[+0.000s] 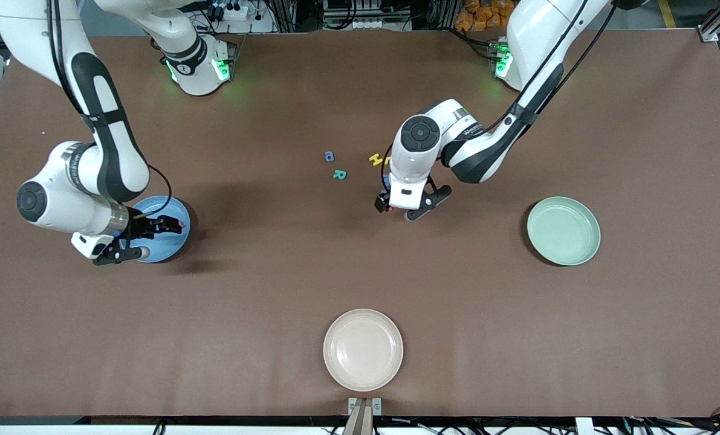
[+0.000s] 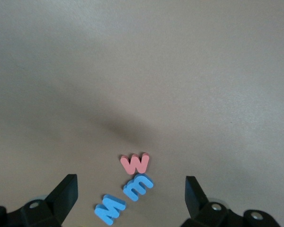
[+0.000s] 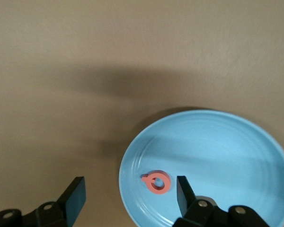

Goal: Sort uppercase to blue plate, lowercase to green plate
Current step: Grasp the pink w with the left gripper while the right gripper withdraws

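My right gripper [image 1: 145, 240] is open and empty over the rim of the blue plate [image 1: 169, 208]. In the right wrist view the gripper [image 3: 130, 196] hangs above the plate [image 3: 217, 151], where the red Q [image 3: 157, 182] lies. My left gripper [image 1: 405, 207] is open and empty over mid-table. In the left wrist view the gripper [image 2: 130, 198] is over a red w [image 2: 135, 163], a blue m [image 2: 138, 186] and a blue M [image 2: 110, 208], which lie close together. The blue round letter [image 1: 329, 156], teal R [image 1: 339, 174] and yellow H [image 1: 376, 159] lie beside it. The green plate [image 1: 563, 231] holds nothing. The yellow lowercase letter is hidden.
A cream plate [image 1: 363, 349] holding nothing sits near the table's front edge, nearest the front camera. The left arm's forearm hangs over the table beside the yellow H.
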Robot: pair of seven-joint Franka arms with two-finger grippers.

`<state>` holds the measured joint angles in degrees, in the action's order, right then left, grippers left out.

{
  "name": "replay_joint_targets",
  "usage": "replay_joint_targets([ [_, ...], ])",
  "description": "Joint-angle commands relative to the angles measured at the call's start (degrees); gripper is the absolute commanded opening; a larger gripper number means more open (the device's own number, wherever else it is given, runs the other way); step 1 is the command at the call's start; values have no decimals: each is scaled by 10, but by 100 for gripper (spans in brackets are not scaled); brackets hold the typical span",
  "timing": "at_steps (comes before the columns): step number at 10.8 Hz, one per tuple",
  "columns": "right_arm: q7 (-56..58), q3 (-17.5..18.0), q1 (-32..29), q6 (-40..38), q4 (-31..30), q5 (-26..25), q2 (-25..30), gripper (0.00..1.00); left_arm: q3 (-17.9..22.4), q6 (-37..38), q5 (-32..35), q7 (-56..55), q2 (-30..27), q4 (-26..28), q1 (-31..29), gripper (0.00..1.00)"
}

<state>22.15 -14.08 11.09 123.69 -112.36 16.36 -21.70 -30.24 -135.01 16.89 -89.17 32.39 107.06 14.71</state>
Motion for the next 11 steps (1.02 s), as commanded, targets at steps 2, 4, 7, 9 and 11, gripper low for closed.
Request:
replay_joint_targets([
  [2, -37, -3, 2, -91, 90, -56, 6, 86, 3, -57, 19, -32, 16, 21, 3, 100],
  [4, -62, -1, 7, -128, 120, -63, 7, 86, 4, -73, 38, -36, 29, 26, 9, 100],
  [7, -129, 36, 8, -184, 164, -106, 14, 85, 8, -77, 128, -112, 58, 26, 13, 100],
  [9, -189, 63, 9, -232, 189, -113, 18, 85, 8, -77, 131, -114, 64, 23, 14, 100],
  [11, -234, 88, 9, -237, 189, -122, 34, 89, 8, -78, 132, -114, 66, 18, 14, 100],
])
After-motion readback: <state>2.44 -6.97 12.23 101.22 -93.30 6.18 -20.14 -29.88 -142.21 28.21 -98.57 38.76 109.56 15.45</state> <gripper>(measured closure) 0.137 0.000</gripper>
